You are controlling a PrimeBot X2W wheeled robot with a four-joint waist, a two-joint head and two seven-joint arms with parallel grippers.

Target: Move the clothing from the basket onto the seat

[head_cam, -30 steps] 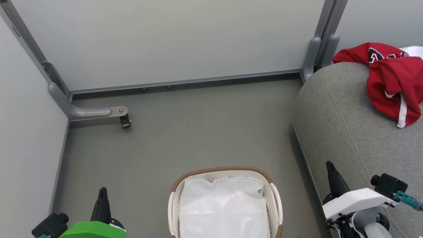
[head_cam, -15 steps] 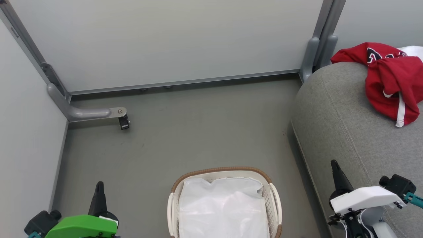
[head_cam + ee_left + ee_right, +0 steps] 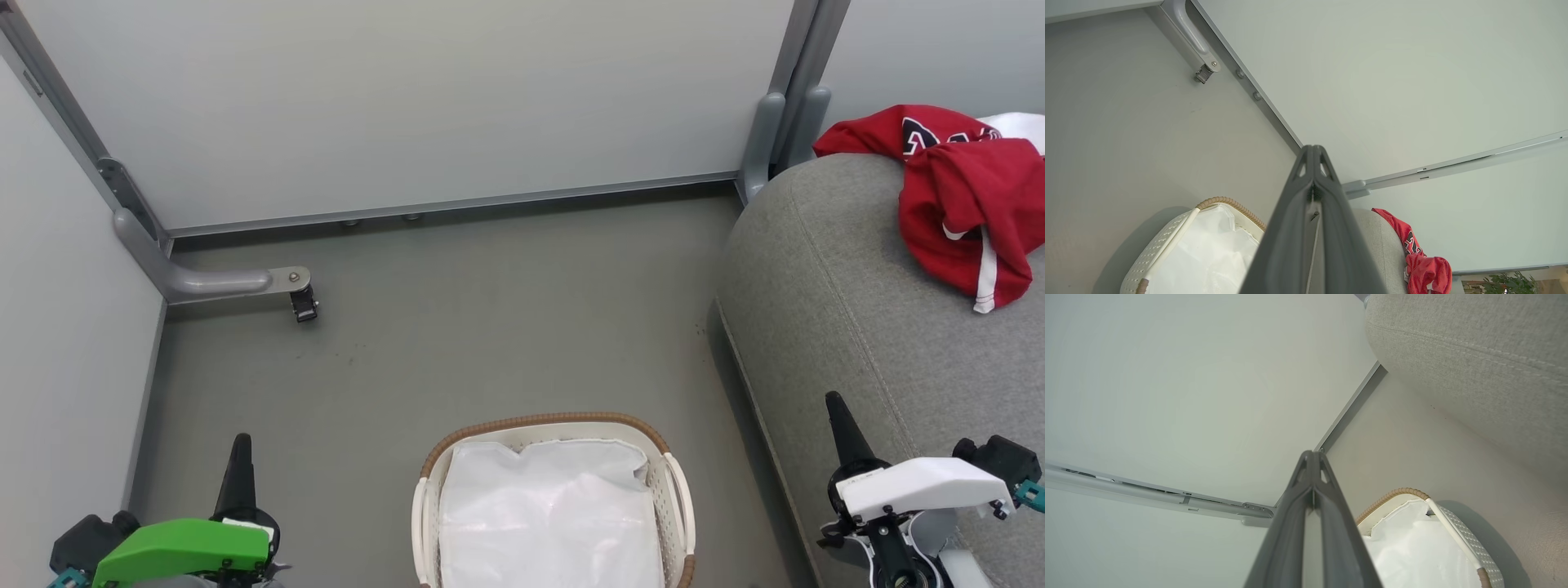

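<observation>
Red clothing (image 3: 955, 196) with white stripes and a black-and-white emblem lies bunched on top of the grey seat (image 3: 849, 310) at the right; it is also in the left wrist view (image 3: 1423, 265). The white basket (image 3: 678, 498) with its brown woven rim stands on the floor at bottom centre, and inside it lies the white liner (image 3: 551, 514). My left gripper (image 3: 241, 445) is shut and empty at the lower left, apart from the basket. My right gripper (image 3: 834, 404) is shut and empty, in front of the seat's side.
Grey partition walls close off the back and left. A grey bracket with a small black caster (image 3: 304, 304) juts out over the floor at the left. Bare grey floor (image 3: 490, 327) stretches between the basket and the back wall.
Both grippers have moved slightly up and outward in the head view, the left one leftward, the right one rightward. The picture has shifted slightly left. The clothing and basket stay put.
</observation>
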